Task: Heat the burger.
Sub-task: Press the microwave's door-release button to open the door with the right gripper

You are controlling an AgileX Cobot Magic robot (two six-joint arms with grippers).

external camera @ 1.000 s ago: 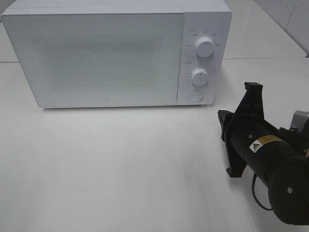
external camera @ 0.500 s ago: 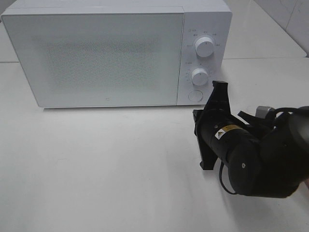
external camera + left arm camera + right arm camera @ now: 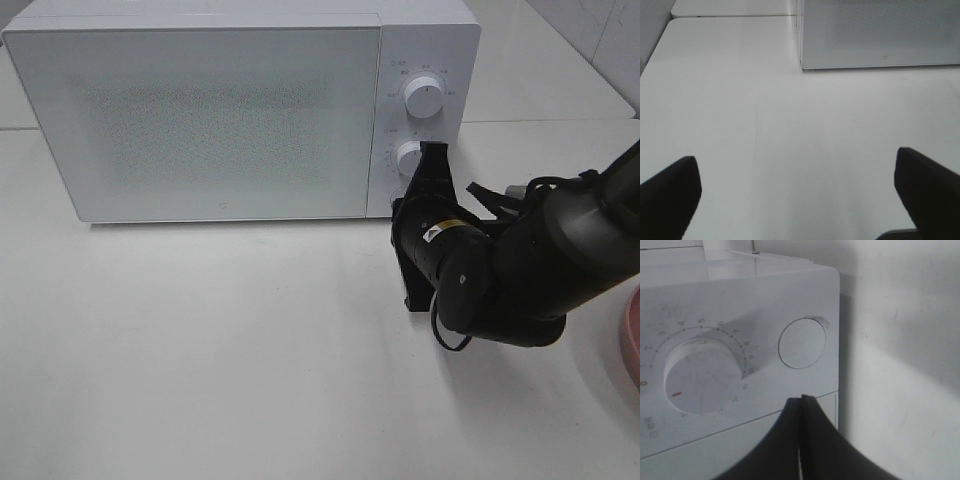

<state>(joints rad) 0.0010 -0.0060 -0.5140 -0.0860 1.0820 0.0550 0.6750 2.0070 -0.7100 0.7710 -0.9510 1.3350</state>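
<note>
The burger is out of view. The white microwave stands at the back of the table with its door closed. My right gripper is shut and empty, its tips right in front of the lower right of the microwave's control panel. In the right wrist view the shut fingertips point just below the round button, beside the lower knob. My left gripper is open and empty over bare table, in front of the microwave's left corner; it does not show in the exterior view.
The upper knob and lower knob sit on the control panel. The rim of a pink plate shows at the right edge of the white table. My right arm covers the table's right side.
My right arm has swung left and toward the microwave, bringing the shut gripper from the table's right side up to the control panel. The microwave has not moved.
</note>
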